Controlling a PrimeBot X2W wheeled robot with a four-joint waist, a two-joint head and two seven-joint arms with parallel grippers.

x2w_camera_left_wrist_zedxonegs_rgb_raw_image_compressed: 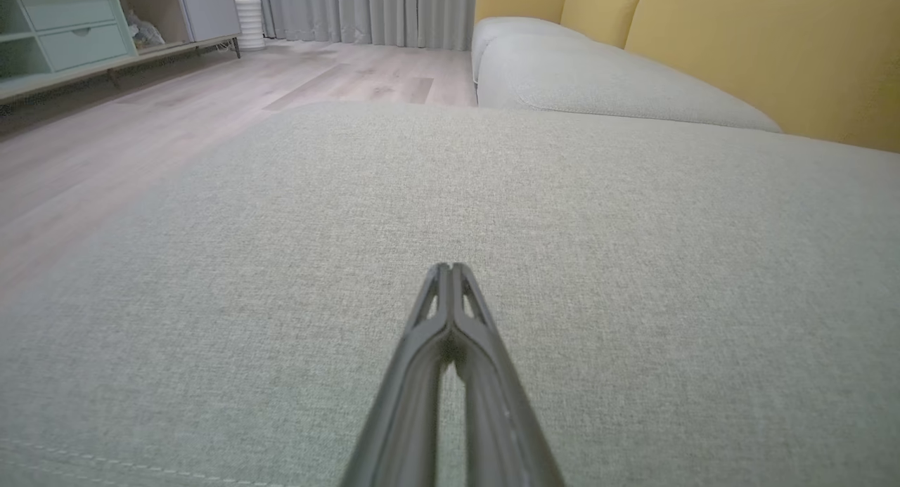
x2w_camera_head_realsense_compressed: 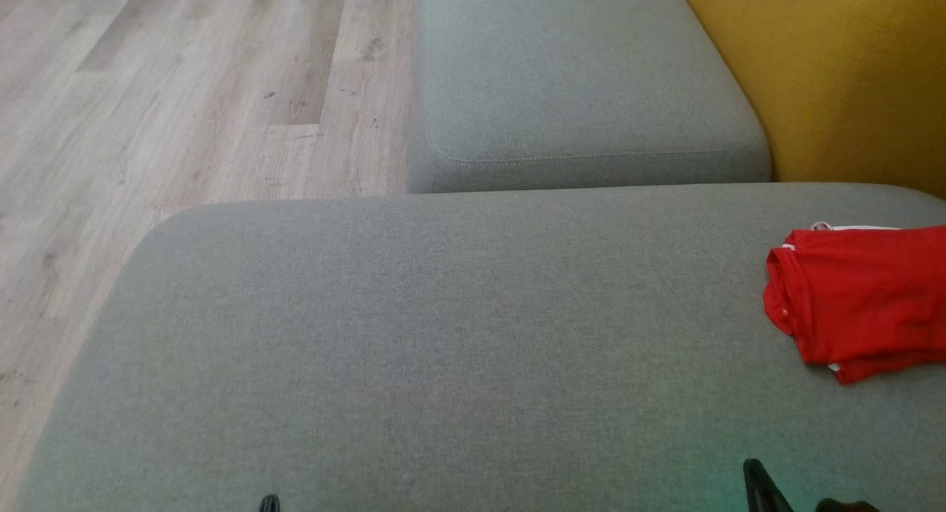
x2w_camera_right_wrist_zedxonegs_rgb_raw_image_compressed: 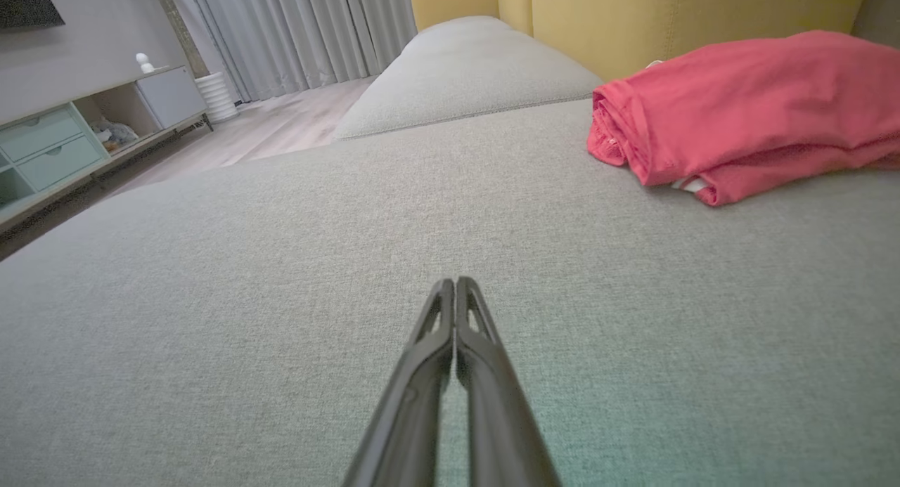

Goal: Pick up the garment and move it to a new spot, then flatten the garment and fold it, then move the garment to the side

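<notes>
A red garment (x2w_camera_head_realsense_compressed: 861, 298) lies folded in a compact bundle at the right edge of the grey sofa seat (x2w_camera_head_realsense_compressed: 458, 335), a bit of white trim showing at its edges. In the right wrist view the garment (x2w_camera_right_wrist_zedxonegs_rgb_raw_image_compressed: 745, 100) sits ahead and to the right of my right gripper (x2w_camera_right_wrist_zedxonegs_rgb_raw_image_compressed: 455, 283), well apart from it. That gripper is shut and empty, low over the cushion; its tip (x2w_camera_head_realsense_compressed: 754, 468) pokes in at the bottom right of the head view. My left gripper (x2w_camera_left_wrist_zedxonegs_rgb_raw_image_compressed: 450, 268) is shut too, holding nothing, hovering over bare cushion, with its tip (x2w_camera_head_realsense_compressed: 270, 502) at the bottom edge.
A second grey seat cushion (x2w_camera_head_realsense_compressed: 584, 83) adjoins the far side, with the yellow backrest (x2w_camera_head_realsense_compressed: 850, 69) along the right. Wooden floor (x2w_camera_head_realsense_compressed: 148, 128) lies to the left beyond the seat's edge. A low cabinet (x2w_camera_left_wrist_zedxonegs_rgb_raw_image_compressed: 63, 30) and curtains (x2w_camera_right_wrist_zedxonegs_rgb_raw_image_compressed: 302, 37) stand across the room.
</notes>
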